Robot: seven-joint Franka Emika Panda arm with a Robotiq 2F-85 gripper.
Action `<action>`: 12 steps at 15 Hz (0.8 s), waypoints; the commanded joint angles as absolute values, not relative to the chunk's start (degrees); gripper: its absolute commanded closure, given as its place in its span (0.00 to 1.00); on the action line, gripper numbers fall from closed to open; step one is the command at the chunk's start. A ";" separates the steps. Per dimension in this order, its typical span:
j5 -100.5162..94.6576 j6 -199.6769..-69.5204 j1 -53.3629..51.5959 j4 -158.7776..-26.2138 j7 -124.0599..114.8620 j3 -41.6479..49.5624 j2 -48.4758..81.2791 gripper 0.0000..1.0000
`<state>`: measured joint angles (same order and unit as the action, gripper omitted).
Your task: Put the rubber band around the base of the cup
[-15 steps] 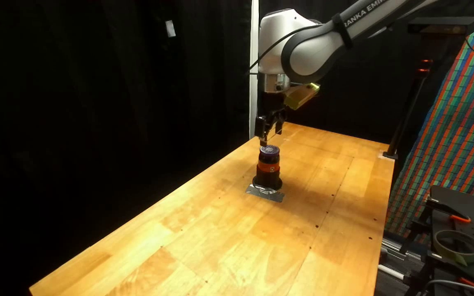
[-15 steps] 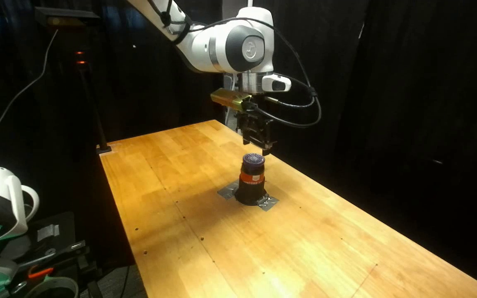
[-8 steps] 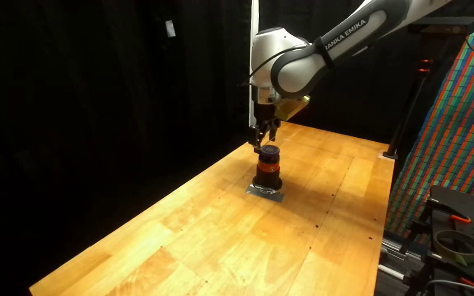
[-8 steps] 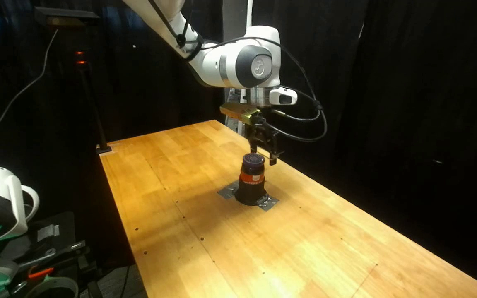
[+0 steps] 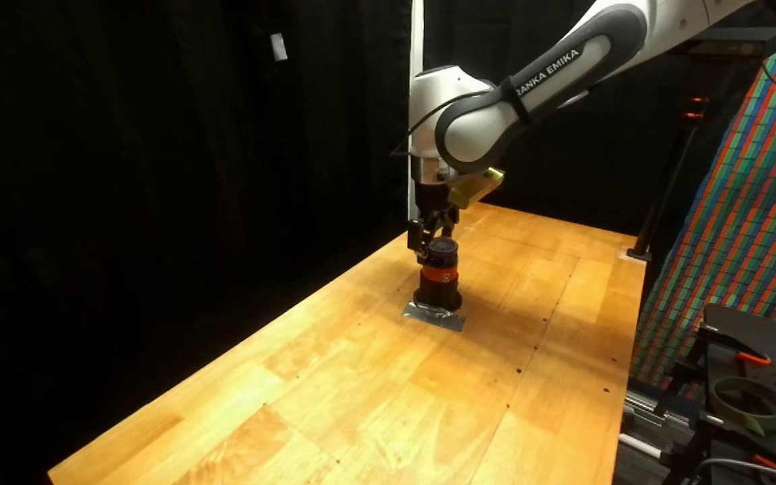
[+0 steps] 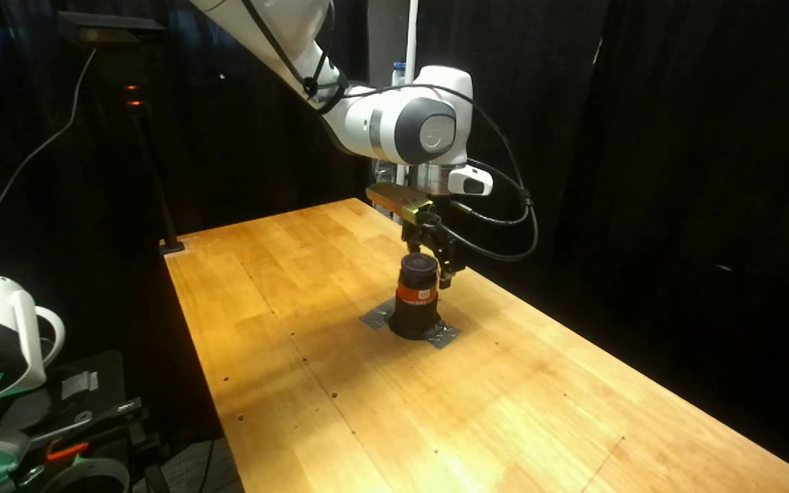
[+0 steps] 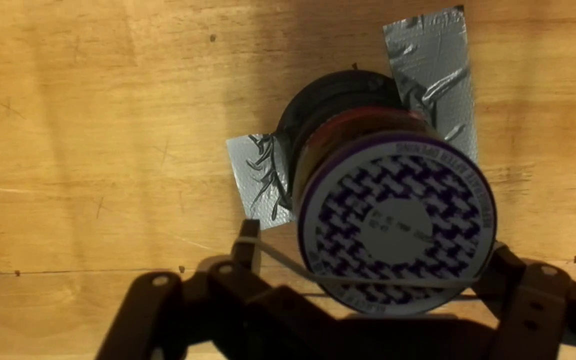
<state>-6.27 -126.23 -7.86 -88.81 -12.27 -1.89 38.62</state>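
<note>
The cup stands upright on the table, dark with an orange-red middle band [image 5: 440,275]; it also shows in the other exterior view [image 6: 416,296]. In the wrist view its pale, purple-patterned lid [image 7: 398,227] faces the camera. My gripper [image 7: 377,242] is open, pointing down, its fingers on either side of the cup's top. The left finger [image 7: 248,247] stands apart from the lid; the right one is close to its rim. The rubber band [image 7: 388,282] is stretched between both fingers. One strand crosses the lid and bends at its edge; the other strand is hidden.
Grey tape [image 7: 438,75] holds the cup's base to the wooden table [image 5: 388,404]. The table's long edge lies beside the arm, with a black curtain behind. A dark post [image 5: 664,182] stands at the far corner. A cart with a tape roll [image 5: 748,401] stands beside the table.
My arm has moved down and slightly sideways, bringing the fingers from above the cup to beside its top. The cup has not moved. The gripper stays open.
</note>
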 commanded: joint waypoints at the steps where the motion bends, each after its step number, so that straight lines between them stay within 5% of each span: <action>1: -2.70 -121.71 -6.55 -90.38 -9.06 -2.66 36.68 0.00; 12: 4.51 -124.94 -3.61 -103.21 -6.81 -2.73 29.62 0.00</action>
